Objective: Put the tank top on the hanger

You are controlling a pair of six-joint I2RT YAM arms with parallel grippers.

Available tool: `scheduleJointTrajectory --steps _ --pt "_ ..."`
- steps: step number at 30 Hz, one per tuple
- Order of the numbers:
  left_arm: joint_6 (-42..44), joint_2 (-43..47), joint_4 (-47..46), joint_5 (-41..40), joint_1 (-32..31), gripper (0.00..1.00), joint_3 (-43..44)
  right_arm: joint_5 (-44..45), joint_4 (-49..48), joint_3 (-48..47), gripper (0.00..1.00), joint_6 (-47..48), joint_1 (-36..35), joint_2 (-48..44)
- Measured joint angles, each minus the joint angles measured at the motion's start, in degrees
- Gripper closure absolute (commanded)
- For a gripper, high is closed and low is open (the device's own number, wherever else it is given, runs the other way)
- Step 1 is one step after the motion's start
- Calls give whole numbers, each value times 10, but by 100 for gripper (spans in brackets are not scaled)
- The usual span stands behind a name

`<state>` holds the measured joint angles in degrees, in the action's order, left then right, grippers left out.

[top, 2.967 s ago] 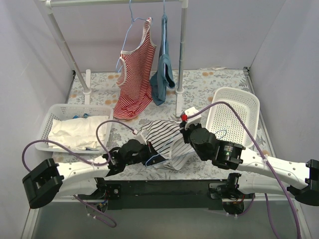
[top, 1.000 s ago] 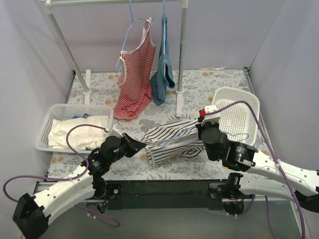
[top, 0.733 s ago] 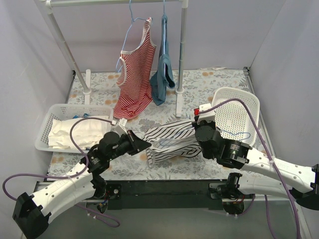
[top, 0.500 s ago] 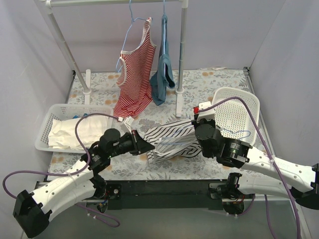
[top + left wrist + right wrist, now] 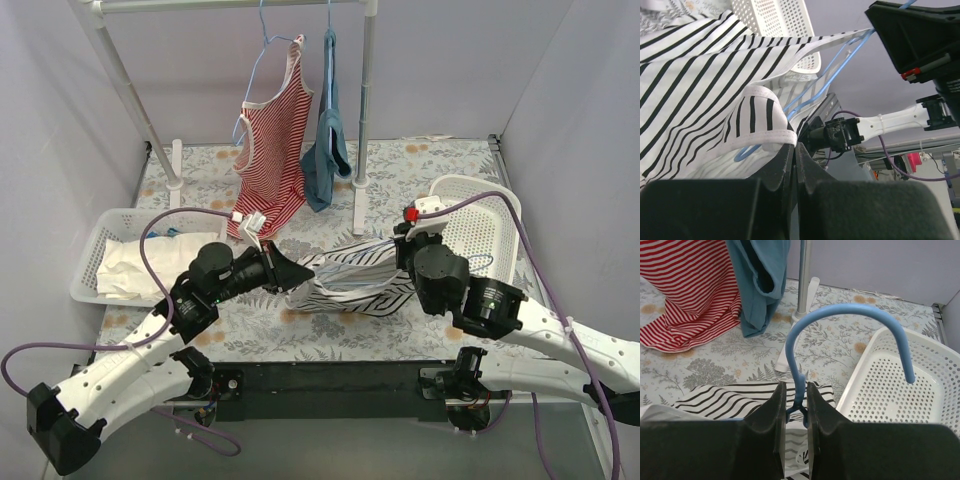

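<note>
The tank top, white with thin black stripes, hangs stretched between my two grippers just above the floral table. My left gripper is shut on its white-trimmed edge, with the jaws pressed together. The light-blue wire hanger runs inside the top; its wire shows through the fabric in the left wrist view. My right gripper is shut on the hanger's neck just below the hook, hook pointing up. The striped top also lies below my right fingers.
A white rack pole stands behind, with a red-and-white striped tank top and a blue garment hanging from the rail. A white basket with white cloth sits at the left. Another white basket sits at the right.
My left gripper has risen, still shut on the top's left edge. My right gripper has shifted slightly right with the hanger. The top is now drawn out between them.
</note>
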<state>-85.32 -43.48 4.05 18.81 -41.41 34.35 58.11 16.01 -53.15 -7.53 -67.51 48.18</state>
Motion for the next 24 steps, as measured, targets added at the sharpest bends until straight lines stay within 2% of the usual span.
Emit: scheduleJointTrajectory --steps 10,24 --pt "-3 -7 -23 61 7 100 45 15 -40 -34 99 12 0 11" --pt "57 4 47 1 11 97 150 -48 -91 -81 99 14 0 47"
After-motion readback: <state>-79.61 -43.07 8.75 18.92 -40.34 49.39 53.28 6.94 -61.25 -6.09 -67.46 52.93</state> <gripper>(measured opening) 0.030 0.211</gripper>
